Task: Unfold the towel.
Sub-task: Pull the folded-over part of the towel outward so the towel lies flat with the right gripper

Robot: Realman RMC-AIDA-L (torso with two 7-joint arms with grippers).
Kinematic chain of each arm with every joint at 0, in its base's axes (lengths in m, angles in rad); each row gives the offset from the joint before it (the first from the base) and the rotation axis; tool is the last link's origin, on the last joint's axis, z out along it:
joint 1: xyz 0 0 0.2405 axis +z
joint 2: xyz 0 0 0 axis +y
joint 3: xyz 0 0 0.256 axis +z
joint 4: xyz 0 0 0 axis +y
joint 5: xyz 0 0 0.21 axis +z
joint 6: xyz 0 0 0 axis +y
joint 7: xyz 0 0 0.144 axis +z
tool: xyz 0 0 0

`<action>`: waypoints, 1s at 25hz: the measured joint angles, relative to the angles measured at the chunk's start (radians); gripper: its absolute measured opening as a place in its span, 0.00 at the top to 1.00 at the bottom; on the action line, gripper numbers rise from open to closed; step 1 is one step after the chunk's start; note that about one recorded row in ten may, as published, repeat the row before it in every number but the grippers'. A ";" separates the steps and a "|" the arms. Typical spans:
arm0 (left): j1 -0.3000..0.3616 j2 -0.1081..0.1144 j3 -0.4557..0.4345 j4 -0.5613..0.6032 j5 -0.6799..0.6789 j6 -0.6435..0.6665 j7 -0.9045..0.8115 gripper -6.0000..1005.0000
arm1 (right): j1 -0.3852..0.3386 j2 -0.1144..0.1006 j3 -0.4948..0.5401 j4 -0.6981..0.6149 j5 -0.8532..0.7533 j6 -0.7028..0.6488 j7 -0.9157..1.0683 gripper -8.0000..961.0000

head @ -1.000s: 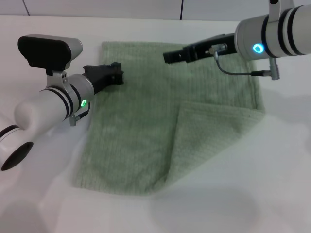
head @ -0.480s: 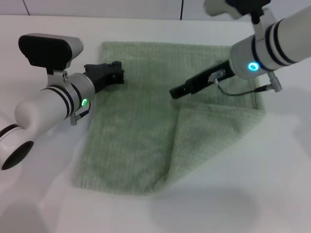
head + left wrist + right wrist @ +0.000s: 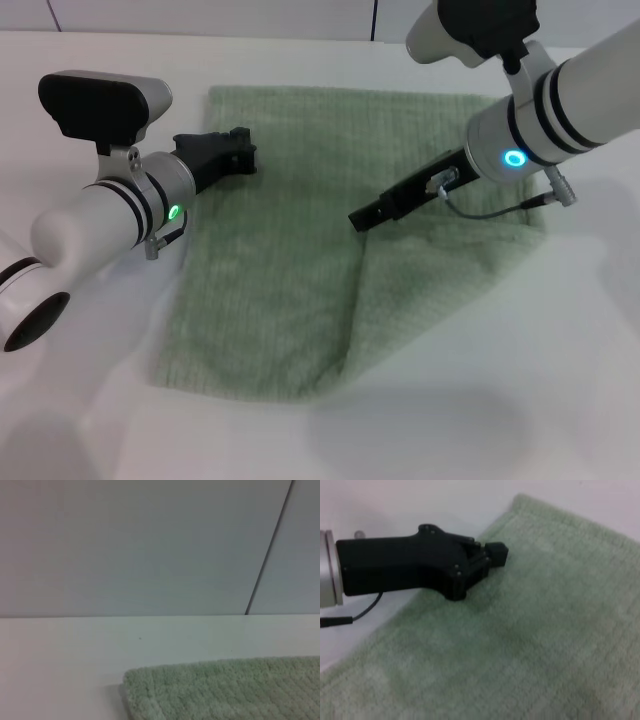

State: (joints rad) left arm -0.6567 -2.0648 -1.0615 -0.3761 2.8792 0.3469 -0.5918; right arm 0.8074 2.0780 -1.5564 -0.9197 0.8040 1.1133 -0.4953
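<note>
No legible text, labels, brand marks, numbers or signs appear in any of the three views.

Hidden under the folded-over right flap of the towel (image 3: 300,270): the layer beneath; unreadable at the dark tips: finger spacing of both the left gripper (image 3: 240,150) and the right gripper (image 3: 360,217).
</note>
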 joint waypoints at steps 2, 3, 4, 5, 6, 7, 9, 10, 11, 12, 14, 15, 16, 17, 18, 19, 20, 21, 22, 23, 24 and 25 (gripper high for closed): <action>0.000 0.000 0.000 0.000 0.000 0.000 0.001 0.94 | 0.001 0.001 0.000 0.007 0.000 -0.002 -0.004 0.16; 0.000 0.000 0.000 0.000 0.000 -0.001 0.003 0.94 | 0.001 0.002 0.000 0.010 0.001 -0.003 -0.008 0.16; 0.000 0.000 0.000 0.000 0.000 -0.002 0.003 0.94 | 0.001 0.003 0.000 0.011 0.001 -0.004 -0.010 0.16; 0.000 -0.001 0.000 0.000 0.000 -0.003 0.004 0.93 | 0.001 0.003 -0.001 0.013 0.002 -0.004 -0.012 0.16; 0.000 -0.001 0.000 0.000 0.000 -0.003 0.004 0.93 | 0.001 0.004 -0.001 0.013 0.002 -0.005 -0.012 0.16; 0.000 -0.001 0.000 0.000 0.000 -0.003 0.004 0.93 | 0.001 0.004 -0.001 0.014 0.002 -0.005 -0.013 0.16; 0.000 -0.002 0.000 0.001 0.000 -0.003 0.003 0.93 | 0.001 0.004 -0.001 0.018 0.002 -0.006 -0.014 0.16; 0.000 -0.002 0.000 0.002 0.000 -0.004 0.002 0.93 | 0.001 0.004 -0.002 0.020 0.002 -0.006 -0.015 0.16; 0.000 -0.002 0.000 0.003 0.000 -0.004 0.001 0.93 | 0.002 0.004 -0.002 0.025 0.003 -0.007 -0.017 0.16; 0.000 -0.002 0.000 0.004 0.000 -0.005 0.001 0.93 | 0.004 0.004 -0.002 0.029 0.003 -0.007 -0.020 0.16; 0.000 -0.002 0.000 0.005 0.000 -0.008 0.001 0.93 | 0.007 0.004 -0.002 0.035 0.007 -0.008 -0.024 0.16; 0.000 -0.002 0.000 0.005 0.000 -0.010 0.001 0.93 | 0.008 0.004 -0.002 0.037 0.009 -0.009 -0.027 0.16; 0.000 -0.002 0.000 0.005 0.000 -0.012 0.001 0.93 | 0.008 0.004 -0.002 0.038 0.010 -0.011 -0.028 0.16; 0.000 -0.003 0.000 0.005 0.000 -0.013 0.000 0.93 | 0.008 0.004 -0.002 0.038 0.011 -0.013 -0.031 0.16; 0.000 -0.003 0.000 0.004 0.000 -0.014 0.000 0.93 | 0.008 0.004 -0.002 0.038 0.011 -0.017 -0.032 0.16; 0.000 -0.003 0.000 0.004 0.000 -0.014 0.000 0.93 | 0.009 0.004 -0.002 0.039 0.012 -0.021 -0.035 0.16; 0.000 -0.003 0.000 0.005 0.000 -0.014 0.000 0.93 | 0.009 0.004 -0.002 0.039 0.012 -0.024 -0.036 0.16; 0.000 -0.003 0.000 0.006 0.000 -0.014 0.000 0.93 | 0.010 0.004 -0.002 0.041 0.012 -0.028 -0.037 0.16; 0.000 -0.003 0.000 0.006 0.000 -0.014 0.000 0.93 | 0.011 0.004 -0.005 0.046 0.013 -0.032 -0.038 0.16; 0.002 -0.003 0.000 0.005 0.000 -0.014 0.000 0.93 | 0.014 0.004 -0.007 0.051 0.013 -0.035 -0.038 0.16; 0.006 -0.003 0.000 0.002 0.000 -0.014 0.000 0.93 | 0.020 0.004 -0.013 0.062 0.013 -0.041 -0.038 0.16; 0.007 -0.003 0.000 0.001 0.000 -0.014 0.000 0.93 | 0.023 0.005 -0.016 0.068 0.014 -0.044 -0.038 0.16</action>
State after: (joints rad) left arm -0.6497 -2.0678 -1.0616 -0.3751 2.8793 0.3326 -0.5918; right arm 0.8305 2.0825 -1.5723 -0.8512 0.8177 1.0689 -0.5337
